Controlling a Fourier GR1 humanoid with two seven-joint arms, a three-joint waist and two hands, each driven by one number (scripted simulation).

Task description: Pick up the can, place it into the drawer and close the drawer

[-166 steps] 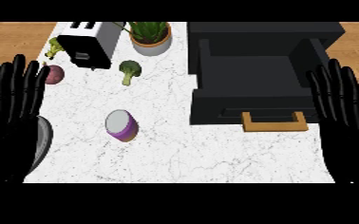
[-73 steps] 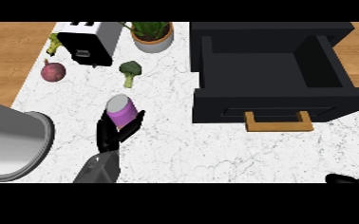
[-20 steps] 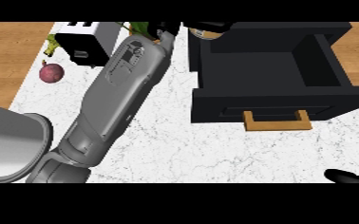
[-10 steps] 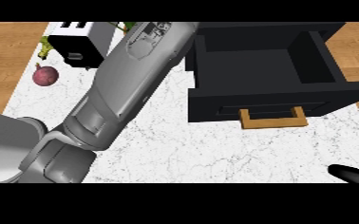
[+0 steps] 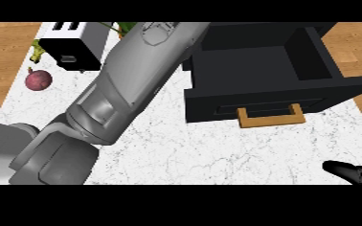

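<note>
Grey, our left forearm (image 5: pixel 120 96) has swung further across the counter (image 5: pixel 212 148), hiding its hand and the can. Drawer (image 5: pixel 262 76) stays open. Right hand (image 5: pixel 344 171) barely shows; fingers unclear.

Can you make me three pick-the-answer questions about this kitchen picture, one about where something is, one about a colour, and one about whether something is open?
1. Where is the toaster?
A. Inside the drawer
B. At the counter's far left
C. On the wooden floor

2. What colour is the drawer handle?
A. Tan
B. Blue
C. White

3. Is the drawer open or closed?
A. Closed
B. Taken off
C. Open

Answers:
1 B: the toaster stands at the far left of the counter, beside the grey forearm.
2 A: the handle is tan against the black front.
3 C: the drawer is pulled out, so you see down into it.
</note>
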